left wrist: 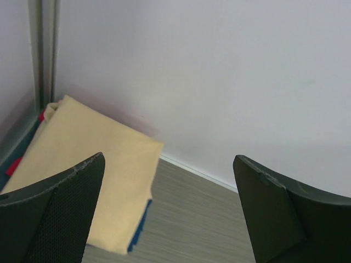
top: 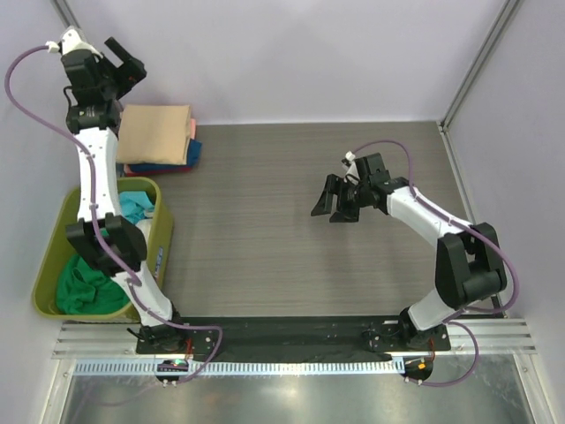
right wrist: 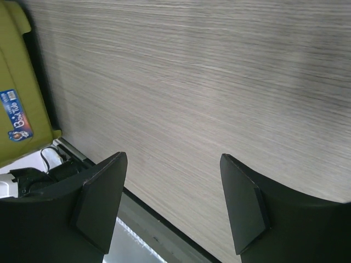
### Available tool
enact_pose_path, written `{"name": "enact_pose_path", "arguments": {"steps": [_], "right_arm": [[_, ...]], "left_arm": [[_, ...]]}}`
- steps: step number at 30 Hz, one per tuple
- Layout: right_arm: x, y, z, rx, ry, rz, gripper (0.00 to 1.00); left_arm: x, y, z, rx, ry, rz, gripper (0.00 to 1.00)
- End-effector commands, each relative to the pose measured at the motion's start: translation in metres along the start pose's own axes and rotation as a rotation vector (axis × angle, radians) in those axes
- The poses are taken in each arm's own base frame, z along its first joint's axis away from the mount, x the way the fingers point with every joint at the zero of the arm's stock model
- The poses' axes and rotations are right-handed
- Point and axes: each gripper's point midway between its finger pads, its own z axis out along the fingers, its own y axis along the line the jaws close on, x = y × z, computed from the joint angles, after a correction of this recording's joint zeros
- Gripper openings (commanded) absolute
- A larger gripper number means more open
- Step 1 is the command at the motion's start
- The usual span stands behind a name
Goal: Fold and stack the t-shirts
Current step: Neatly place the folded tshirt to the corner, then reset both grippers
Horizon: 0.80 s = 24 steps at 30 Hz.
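Note:
A folded tan t-shirt (top: 155, 132) tops a stack at the table's back left, with pink (top: 192, 129), blue (top: 177, 164) and red (top: 132, 168) edges showing under it. The tan shirt also shows in the left wrist view (left wrist: 88, 164). A teal t-shirt (top: 135, 206) and a green t-shirt (top: 88, 287) lie crumpled in the bin. My left gripper (top: 126, 64) is open and empty, raised high beside the stack's back left corner. My right gripper (top: 334, 203) is open and empty above the bare table middle.
The olive-green plastic bin (top: 53, 243) stands at the left edge, next to the left arm; it also shows in the right wrist view (right wrist: 22, 109). White walls close the back and sides. A metal rail (top: 291, 340) runs along the near edge.

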Motion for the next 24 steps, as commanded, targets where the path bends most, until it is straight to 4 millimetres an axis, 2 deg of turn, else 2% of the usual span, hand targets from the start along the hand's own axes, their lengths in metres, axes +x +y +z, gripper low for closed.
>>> {"name": "enact_pose_path", "arguments": {"steps": [1,2,3,4,5,6,7,9,10,11,12,13,14,15,16,17,18,19,20,23,24], "right_arm": [[-0.009,0.027,-0.029,-0.028,-0.088,-0.062,0.75],[-0.005,0.03,-0.03,-0.031,-0.084,-0.069,0.75],[-0.002,0.03,-0.032,-0.03,-0.081,-0.07,0.75],[0.0,0.032,-0.034,-0.031,-0.083,-0.073,0.75],[0.005,0.036,-0.039,-0.039,-0.086,-0.081,0.75],[0.008,0.038,-0.04,-0.041,-0.085,-0.088,0.75],[0.011,0.042,-0.042,-0.05,-0.086,-0.1,0.76],[0.021,0.053,-0.046,-0.066,-0.082,-0.137,0.77],[0.026,0.059,-0.046,-0.073,-0.078,-0.153,0.77],[0.03,0.063,-0.046,-0.079,-0.074,-0.166,0.77],[0.036,0.071,-0.045,-0.083,-0.071,-0.187,0.78],[0.04,0.074,-0.045,-0.083,-0.066,-0.191,0.78],[0.042,0.078,-0.046,-0.086,-0.066,-0.19,0.78],[0.046,0.081,-0.045,-0.088,-0.063,-0.194,0.77],[0.052,0.084,-0.044,-0.088,-0.057,-0.204,0.77],[0.056,0.086,-0.044,-0.087,-0.054,-0.21,0.78],[0.06,0.087,-0.043,-0.087,-0.052,-0.216,0.78],[0.065,0.091,-0.044,-0.092,-0.052,-0.226,0.77],[0.071,0.09,-0.043,-0.089,-0.044,-0.228,0.78],[0.081,0.091,-0.042,-0.096,-0.045,-0.231,0.78],[0.082,0.092,-0.043,-0.103,-0.053,-0.234,0.78]], "left_arm": [[-0.033,-0.028,-0.055,-0.039,-0.096,-0.007,1.0],[-0.019,-0.025,-0.063,-0.063,-0.054,-0.021,1.0],[-0.026,-0.035,-0.083,-0.05,-0.066,-0.028,1.0],[-0.022,-0.036,-0.093,-0.051,-0.055,-0.033,1.0],[-0.006,-0.029,-0.1,-0.081,-0.011,-0.036,1.0],[-0.008,-0.042,-0.124,-0.063,-0.014,-0.029,1.0],[-0.002,-0.043,-0.135,-0.073,0.003,-0.018,1.0],[0.029,-0.031,-0.157,-0.144,0.083,0.004,1.0],[0.03,-0.04,-0.18,-0.126,0.083,0.008,1.0],[0.046,-0.032,-0.195,-0.155,0.131,0.01,1.0],[0.072,-0.018,-0.204,-0.193,0.188,0.01,1.0],[0.071,-0.015,-0.23,-0.198,0.171,0.0,1.0],[0.1,0.011,-0.242,-0.28,0.231,0.021,1.0],[0.091,0.014,-0.256,-0.293,0.198,0.028,1.0],[0.115,0.035,-0.267,-0.352,0.241,0.051,1.0],[0.114,0.044,-0.288,-0.374,0.213,0.055,1.0],[0.122,0.054,-0.297,-0.396,0.213,0.058,1.0],[0.142,0.07,-0.304,-0.438,0.244,0.069,1.0],[0.144,0.071,-0.317,-0.42,0.222,0.06,1.0],[0.168,0.069,-0.329,-0.337,0.252,0.033,1.0],[0.167,0.062,-0.337,-0.279,0.221,0.019,1.0]]}}
